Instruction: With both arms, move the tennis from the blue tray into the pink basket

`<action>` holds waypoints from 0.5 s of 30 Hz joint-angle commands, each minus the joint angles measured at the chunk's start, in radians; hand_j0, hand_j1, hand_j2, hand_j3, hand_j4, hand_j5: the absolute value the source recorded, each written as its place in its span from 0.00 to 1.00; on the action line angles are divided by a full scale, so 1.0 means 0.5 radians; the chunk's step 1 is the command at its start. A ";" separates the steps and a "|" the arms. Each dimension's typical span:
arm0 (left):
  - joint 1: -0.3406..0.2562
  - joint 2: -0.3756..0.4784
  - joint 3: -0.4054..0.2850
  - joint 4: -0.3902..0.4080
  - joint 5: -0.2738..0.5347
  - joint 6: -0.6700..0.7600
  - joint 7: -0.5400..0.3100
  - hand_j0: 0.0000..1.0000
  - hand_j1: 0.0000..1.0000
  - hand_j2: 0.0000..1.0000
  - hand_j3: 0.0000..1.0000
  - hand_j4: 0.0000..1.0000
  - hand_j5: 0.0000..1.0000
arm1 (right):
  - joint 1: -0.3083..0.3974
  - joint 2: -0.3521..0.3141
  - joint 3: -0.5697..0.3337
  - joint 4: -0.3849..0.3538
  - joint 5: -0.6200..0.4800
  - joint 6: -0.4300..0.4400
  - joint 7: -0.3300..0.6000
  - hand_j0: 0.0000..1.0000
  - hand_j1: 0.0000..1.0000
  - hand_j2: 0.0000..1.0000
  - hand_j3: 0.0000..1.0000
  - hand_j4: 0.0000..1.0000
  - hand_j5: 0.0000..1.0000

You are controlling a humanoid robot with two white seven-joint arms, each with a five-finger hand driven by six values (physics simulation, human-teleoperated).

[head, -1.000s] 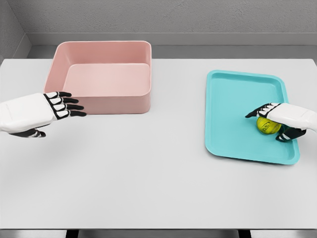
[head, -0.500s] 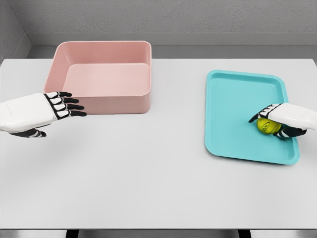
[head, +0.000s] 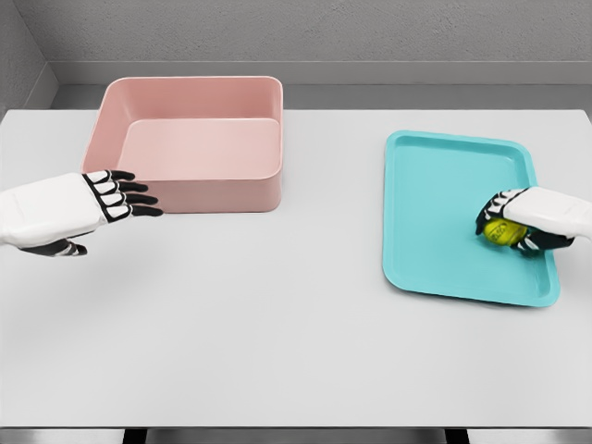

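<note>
The right hand [head: 516, 222] is down on the ball [head: 502, 231], fingers [head: 490, 208] curled over the top of it and the thumb tucked in below, so the yellow-green ball shows only between them. That is a clamp on the ball. The ball sits in the tray [head: 444, 185], over toward its right side and nearer the front edge than the back; whether it is resting on the tray floor or just lifted off it cannot be told from here. The right arm comes in white from the right edge, low across the tray's rim.

Over on the other side, the left hand [head: 111, 197] hangs above the table [head: 277, 333] with its fingers [head: 139, 198] straight, held close side by side and pointing to the right, holding nothing. The thumb shows dark beneath the palm. Just beyond those fingertips is the front wall of the basket [head: 213, 194], with the tips near its left front corner but apart from it. The basket is pink, open-topped and round-cornered, standing at the back left of the table.

A wide stretch of grey table lies between the left fingertips and the tray, so the two hands are well apart. The ball is far to the right of the basket, with the tray's left rim between them.
</note>
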 commanded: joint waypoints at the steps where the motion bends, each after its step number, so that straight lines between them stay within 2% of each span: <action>1: -0.003 0.002 0.001 0.000 0.012 0.002 0.001 1.00 1.00 1.00 1.00 1.00 1.00 | 0.000 -0.002 -0.029 -0.010 -0.017 0.002 0.002 0.49 0.49 0.49 0.49 0.49 0.49; 5: -0.003 -0.001 0.001 0.000 0.009 0.002 0.001 1.00 1.00 1.00 1.00 1.00 1.00 | -0.003 -0.020 -0.091 -0.044 -0.027 0.002 0.002 0.46 0.46 0.46 0.46 0.46 0.46; 10: 0.000 -0.004 0.001 -0.003 0.009 0.002 0.001 1.00 1.00 1.00 1.00 1.00 1.00 | -0.003 -0.032 -0.195 -0.176 -0.030 0.002 0.070 0.46 0.46 0.46 0.46 0.46 0.46; 15: 0.000 -0.001 0.001 0.000 0.009 0.002 0.001 1.00 1.00 1.00 1.00 1.00 1.00 | -0.003 -0.032 -0.195 -0.323 -0.021 0.002 0.076 0.43 0.43 0.43 0.43 0.43 0.43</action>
